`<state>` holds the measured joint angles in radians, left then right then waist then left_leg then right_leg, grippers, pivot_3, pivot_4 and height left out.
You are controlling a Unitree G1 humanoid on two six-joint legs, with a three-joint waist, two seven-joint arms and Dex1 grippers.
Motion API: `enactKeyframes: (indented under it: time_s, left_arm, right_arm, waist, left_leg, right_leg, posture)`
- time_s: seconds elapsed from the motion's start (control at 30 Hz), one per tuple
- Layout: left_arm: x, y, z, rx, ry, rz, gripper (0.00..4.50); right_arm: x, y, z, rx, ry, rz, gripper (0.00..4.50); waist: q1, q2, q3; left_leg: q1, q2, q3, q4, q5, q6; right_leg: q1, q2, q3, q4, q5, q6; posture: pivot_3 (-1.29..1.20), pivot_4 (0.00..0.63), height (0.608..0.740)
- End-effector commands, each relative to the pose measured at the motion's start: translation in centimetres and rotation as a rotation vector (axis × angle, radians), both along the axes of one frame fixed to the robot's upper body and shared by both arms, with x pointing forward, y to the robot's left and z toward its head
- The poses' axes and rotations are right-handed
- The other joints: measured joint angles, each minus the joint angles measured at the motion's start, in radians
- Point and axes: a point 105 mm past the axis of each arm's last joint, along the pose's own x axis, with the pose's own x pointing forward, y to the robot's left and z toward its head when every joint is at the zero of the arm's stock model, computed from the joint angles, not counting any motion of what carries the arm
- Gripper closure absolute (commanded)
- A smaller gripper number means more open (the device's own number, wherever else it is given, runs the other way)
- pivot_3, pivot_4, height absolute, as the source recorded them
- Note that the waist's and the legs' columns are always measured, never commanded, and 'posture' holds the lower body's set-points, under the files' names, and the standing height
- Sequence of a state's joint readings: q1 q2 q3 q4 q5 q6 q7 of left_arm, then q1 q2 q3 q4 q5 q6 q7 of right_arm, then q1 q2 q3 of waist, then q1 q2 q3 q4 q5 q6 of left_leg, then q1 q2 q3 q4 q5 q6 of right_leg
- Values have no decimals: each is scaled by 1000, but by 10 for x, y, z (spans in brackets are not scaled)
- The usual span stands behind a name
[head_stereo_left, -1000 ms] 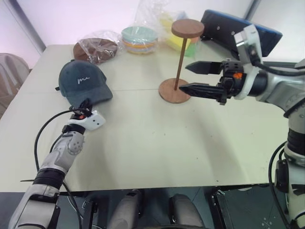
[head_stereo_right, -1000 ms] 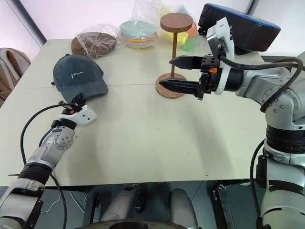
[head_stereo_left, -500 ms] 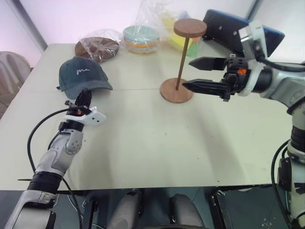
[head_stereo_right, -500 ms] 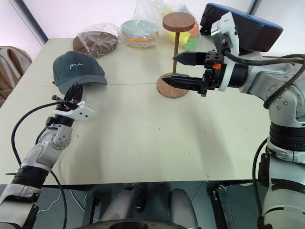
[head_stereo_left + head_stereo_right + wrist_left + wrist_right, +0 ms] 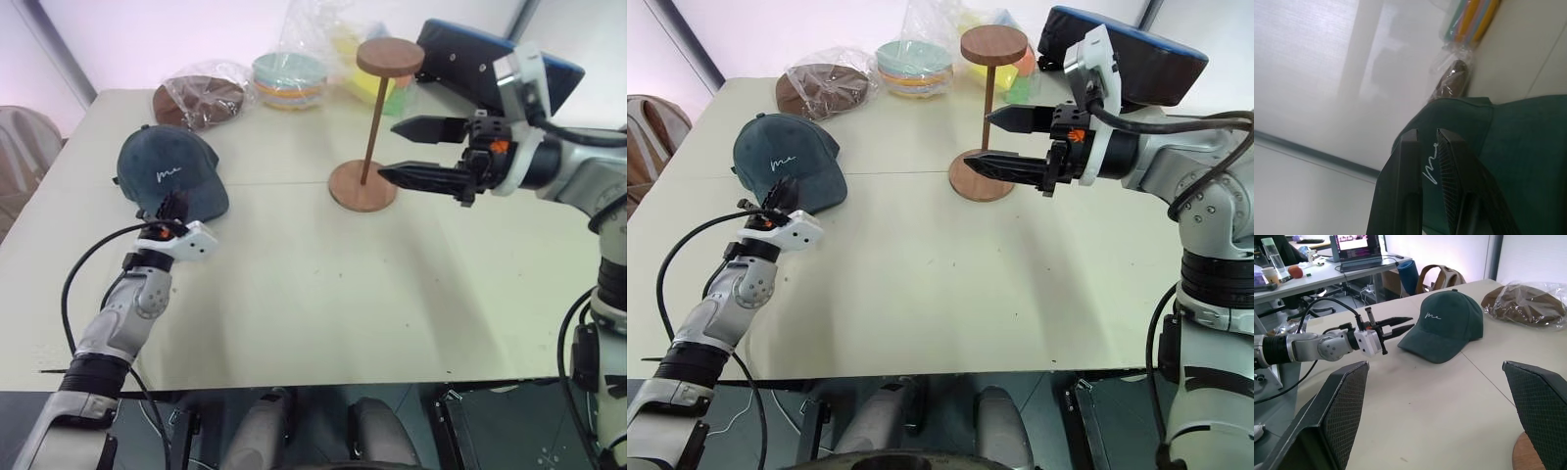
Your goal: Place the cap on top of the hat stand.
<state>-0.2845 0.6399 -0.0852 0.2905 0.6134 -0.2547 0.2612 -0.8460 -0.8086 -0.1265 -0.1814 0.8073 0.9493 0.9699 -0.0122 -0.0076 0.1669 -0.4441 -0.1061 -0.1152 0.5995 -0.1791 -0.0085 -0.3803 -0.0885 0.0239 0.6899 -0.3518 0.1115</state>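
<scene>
The dark teal cap [image 5: 165,168] with white script sits at the table's left, its brim toward me. My left gripper [image 5: 174,202] is nearly shut in the air by the brim's edge, and the fabric shows between its fingers [image 5: 1449,161] in the left wrist view. The right wrist view shows that same gripper [image 5: 1409,323] at the brim's side. The brown wooden hat stand [image 5: 372,113] stands upright at the middle back, and its top disc [image 5: 390,57] is bare. My right gripper [image 5: 387,151] hangs open in the air just right of the pole, pointing left.
At the back of the table are a brown round thing in clear plastic [image 5: 199,98], a stack of pastel plates [image 5: 286,78] and a plastic bag of yellow-green items [image 5: 345,44]. A dark blue padded object [image 5: 490,64] stands behind the right arm.
My left gripper has risen slightly, and the cap has tipped and shifted a little toward me. The right arm has held still.
</scene>
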Motion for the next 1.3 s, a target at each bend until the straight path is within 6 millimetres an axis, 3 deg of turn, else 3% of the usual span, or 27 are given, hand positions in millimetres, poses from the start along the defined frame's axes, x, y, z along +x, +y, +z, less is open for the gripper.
enactKeyframes:
  time_s: [0.03,0.3,0.6,0.73,0.9,1.1,1.3]
  left_arm:
    - [-13,2,11,-8,-28,-24,3906]
    - [-54,24,5,67,50,43,3906]
    - [-63,37,6,6,88,66,3906]
    - [-63,40,12,-15,77,50,2768]
    - [-63,46,10,-1,94,69,222]
    - [-63,55,-4,44,149,107,99]
    - [-50,61,-25,38,221,122,99]
  right_arm:
    - [-6,-1,16,-1,-68,5,0]
    - [-5,0,12,6,-60,13,0]
    - [-5,4,10,13,-62,28,0]
    - [-5,5,10,13,-63,33,0]
    - [-4,5,10,11,-65,34,0]
    - [-4,6,9,11,-63,34,0]
    - [-4,7,10,11,-66,33,0]
  waist:
    - [-2,0,0]
    - [1,0,0]
    - [1,0,0]
    - [0,0,0]
    - [1,0,0]
    - [0,0,0]
    - [2,0,0]
  left_leg:
    - [0,0,0,0,0,0]
    - [0,0,0,-1,0,0]
    - [0,0,0,-1,0,0]
    - [0,0,0,-1,0,0]
    - [0,0,0,-1,0,0]
    - [0,0,0,-1,0,0]
    - [0,0,0,-1,0,0]
  right_leg:
    - [0,0,0,0,0,0]
    - [-1,0,1,0,0,0]
    - [0,-1,0,0,0,0]
    - [0,0,0,0,0,0]
    - [0,0,0,0,0,0]
    - [0,0,0,0,0,0]
    - [0,0,0,0,0,0]
  posture:
    - [0,150,740]
    - [0,150,740]
    - [0,150,740]
    - [0,150,740]
    - [0,150,740]
    - [0,150,740]
    - [0,150,740]
